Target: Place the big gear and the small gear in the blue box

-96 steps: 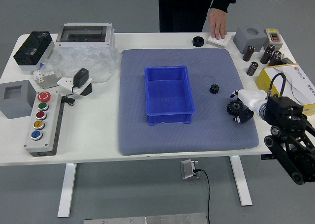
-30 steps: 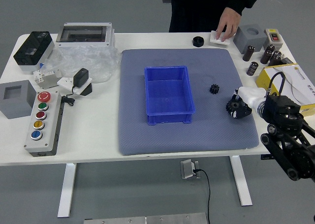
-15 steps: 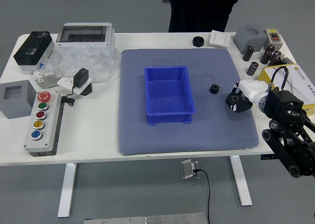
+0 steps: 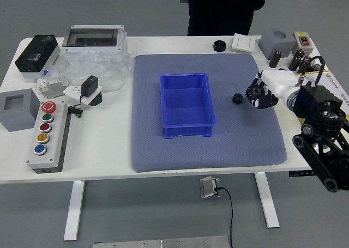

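Observation:
My right hand, white with black fingers, is above the right part of the grey-blue mat. Its fingers grasp the big black gear, which shows at the fingertips. Just left of that hand, the small black gear lies on the mat, between the hand and the box. The blue box stands open at the top in the middle of the mat, and no gear shows inside it. My left arm does not appear.
Behind the mat are a black round part and a white block. Dark cylinders and a yellow box stand at the right. A button panel is at the left. A person in black stands at the far side.
The right hand closed on the big gear, then rose with it and moved toward the far side and slightly left. The person's hand left the white block and is out of view.

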